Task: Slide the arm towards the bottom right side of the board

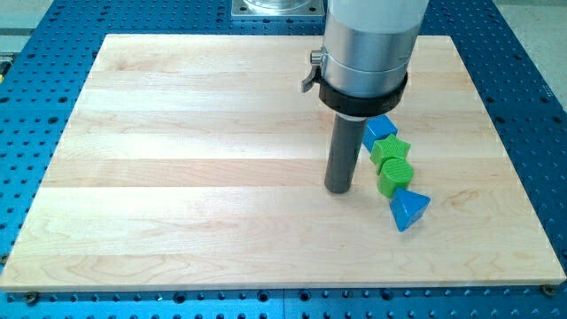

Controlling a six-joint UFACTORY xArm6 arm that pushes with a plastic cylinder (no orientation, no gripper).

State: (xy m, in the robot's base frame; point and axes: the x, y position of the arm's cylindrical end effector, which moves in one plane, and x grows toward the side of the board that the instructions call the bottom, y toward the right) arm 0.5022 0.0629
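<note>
My tip point(338, 188) rests on the wooden board point(195, 177), right of its middle. Several blocks lie in a line just to the tip's right, running down toward the view's bottom right. A blue block point(378, 129) is at the top of the line, partly hidden by the arm's body. Below it is a green star-shaped block point(390, 149), then a green round block point(394, 176), then a blue triangle point(409, 210) at the lower end. The tip stands a short way left of the two green blocks and does not touch them.
The arm's wide silver and black body point(365, 53) hangs over the board's upper right part. A blue perforated table point(532, 106) surrounds the board on all sides.
</note>
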